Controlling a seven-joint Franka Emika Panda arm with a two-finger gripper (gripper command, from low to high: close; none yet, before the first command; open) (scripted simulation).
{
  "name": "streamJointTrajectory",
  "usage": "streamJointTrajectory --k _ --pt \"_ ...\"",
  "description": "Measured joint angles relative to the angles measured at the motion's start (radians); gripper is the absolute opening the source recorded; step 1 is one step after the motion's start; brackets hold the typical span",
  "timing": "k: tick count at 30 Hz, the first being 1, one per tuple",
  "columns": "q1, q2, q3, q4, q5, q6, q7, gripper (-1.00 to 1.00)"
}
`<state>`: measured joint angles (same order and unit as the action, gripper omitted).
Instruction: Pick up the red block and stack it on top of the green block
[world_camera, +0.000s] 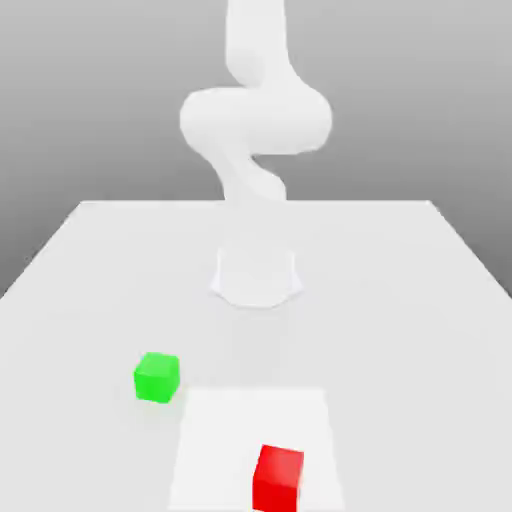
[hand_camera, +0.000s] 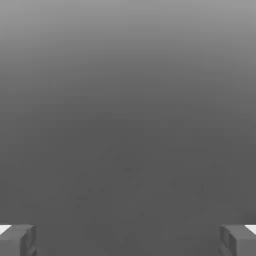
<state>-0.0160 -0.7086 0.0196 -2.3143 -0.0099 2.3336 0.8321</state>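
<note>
The red block (world_camera: 277, 478) sits near the table's front edge, a little to the exterior view's right of centre. The green block (world_camera: 157, 377) rests on the table further back and to the exterior view's left of it, well apart from it. The white arm (world_camera: 255, 120) rises from its base (world_camera: 256, 278) at the middle of the table, behind both blocks. In the hand view my gripper (hand_camera: 128, 240) is open: its grey fingertips (hand_camera: 17, 240) stand far apart with nothing between them, facing a plain grey background.
The white table (world_camera: 420, 300) stretches wide around the base. A lighter square patch (world_camera: 230, 430) lies under the red block at the front.
</note>
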Motion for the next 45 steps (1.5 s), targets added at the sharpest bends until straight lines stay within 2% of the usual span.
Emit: streamJointTrajectory --k 15,24,29,30,37,42,45 --pt "-0.061 0.551 0.082 -0.086 -0.068 0.202 0.199 0.0" --pt "-0.052 0.873 0.09 -0.138 -0.055 0.323 0.279 0.0" --pt "-0.033 1.053 0.069 -0.126 -0.075 0.451 0.31 0.0" --pt "-0.027 1.087 0.062 -0.121 -0.083 0.479 0.316 -1.0" --pt "-0.027 1.095 0.062 -0.12 -0.086 0.486 0.319 -1.0" --pt "-0.047 0.939 0.082 -0.151 -0.047 0.361 0.295 -1.0" --pt "-0.085 0.834 0.03 -0.243 -0.039 0.346 0.372 -1.0"
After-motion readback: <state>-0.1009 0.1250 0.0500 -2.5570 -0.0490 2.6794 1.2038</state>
